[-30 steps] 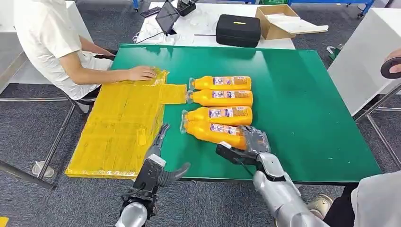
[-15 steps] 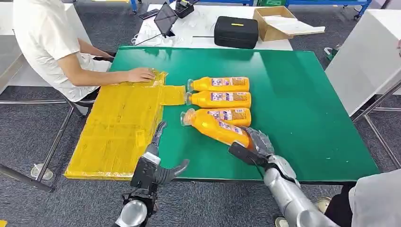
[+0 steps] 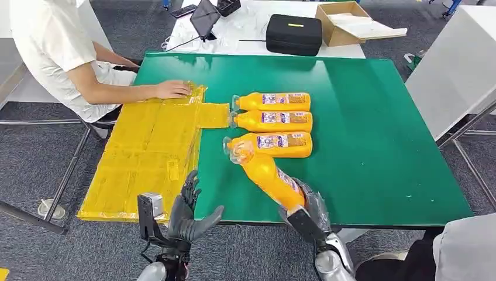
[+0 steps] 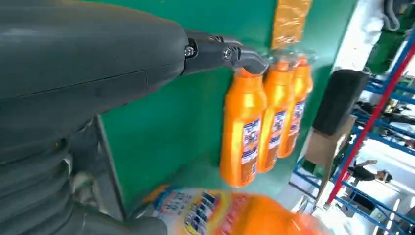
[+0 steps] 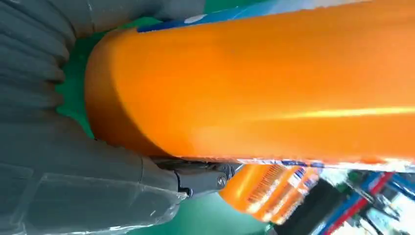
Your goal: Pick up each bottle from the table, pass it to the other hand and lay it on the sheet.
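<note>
Head view: right robot hand (image 3: pixel 307 212) grips the base end of one orange bottle (image 3: pixel 266 175), tilted, cap end up and toward the row, body over the near edge of the green bench (image 3: pixel 374 134). Left robot hand (image 3: pixel 188 212) is empty w/ fingers spread, palm toward the bottle, over the near bench edge beside the yellow sheet (image 3: pixel 149 158). Person's hand (image 3: pixel 174 89) rests on the sheet's far corner.

Right wrist view adds what head view can't: fingers (image 5: pixel 195 178) wrapped under the bottle (image 5: pixel 254 83) at close range, label edge visible, more bottles blurred behind. Left wrist view looks along the bench from the side: three lying bottles (image 4: pixel 266 112) side by side, held bottle (image 4: pixel 230 213) blurred at the frame's edge, one dark finger (image 4: pixel 220 51) stretched out, nothing in it.

Vs 1 s ago: held bottle lay flat as nearest of the row; now lifted off, swung cap-up, pulled toward the robot. Right robot hand has drawn back to the bench edge. Left robot hand has turned from edge-on to palm facing the bottle. Row and person's hand unchanged.

Count: 4 bottles total, 3 lying on bench in a row, caps toward sheet, 1 in right robot hand. 0 on the sheet. 1 sheet, 1 black case (image 3: pixel 294 35), 1 cardboard box (image 3: pixel 345 23) on the white table (image 3: pixel 245 35) behind.
</note>
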You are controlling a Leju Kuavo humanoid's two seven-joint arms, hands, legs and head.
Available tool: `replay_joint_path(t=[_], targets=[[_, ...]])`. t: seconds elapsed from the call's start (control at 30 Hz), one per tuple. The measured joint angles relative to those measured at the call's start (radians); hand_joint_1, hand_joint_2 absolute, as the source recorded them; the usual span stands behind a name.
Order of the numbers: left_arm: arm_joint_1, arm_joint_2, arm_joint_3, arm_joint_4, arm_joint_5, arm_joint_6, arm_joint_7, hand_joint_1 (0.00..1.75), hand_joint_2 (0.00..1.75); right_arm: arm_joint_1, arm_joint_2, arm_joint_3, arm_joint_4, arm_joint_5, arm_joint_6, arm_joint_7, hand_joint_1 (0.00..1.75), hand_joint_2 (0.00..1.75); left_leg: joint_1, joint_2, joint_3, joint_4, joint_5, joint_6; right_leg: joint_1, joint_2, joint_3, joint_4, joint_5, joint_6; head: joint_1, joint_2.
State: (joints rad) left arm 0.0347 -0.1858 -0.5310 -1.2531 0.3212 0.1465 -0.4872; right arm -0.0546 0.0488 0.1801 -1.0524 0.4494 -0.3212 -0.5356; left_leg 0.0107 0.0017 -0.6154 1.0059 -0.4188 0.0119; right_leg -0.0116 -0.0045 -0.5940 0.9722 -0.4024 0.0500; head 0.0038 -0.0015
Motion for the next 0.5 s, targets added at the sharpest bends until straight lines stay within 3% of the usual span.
replay_joint_path(t=[0.13,0.5], targets=[[0.006,0.007,0.0,-0.009,0.05,-0.024,0.013,0.0,1.75,0.021,0.01,0.0,-0.046,-0.018,-0.011,-0.006,1.55,1.75,0.0,0.0,-0.001,0.0,0.0,0.0,-0.001,0.0,-0.001,0.0,0.0,0.0,0.0,0.0],[0.001,0.03,-0.031,-0.037,0.106,-0.147,0.056,0.0,1.75,-0.013,0.047,0.061,-0.025,-0.003,0.002,0.006,1.61,1.75,0.0,0.0,-0.002,0.0,0.0,0.0,0.0,0.0,-0.003,0.0,0.0,0.0,0.0,0.0]])
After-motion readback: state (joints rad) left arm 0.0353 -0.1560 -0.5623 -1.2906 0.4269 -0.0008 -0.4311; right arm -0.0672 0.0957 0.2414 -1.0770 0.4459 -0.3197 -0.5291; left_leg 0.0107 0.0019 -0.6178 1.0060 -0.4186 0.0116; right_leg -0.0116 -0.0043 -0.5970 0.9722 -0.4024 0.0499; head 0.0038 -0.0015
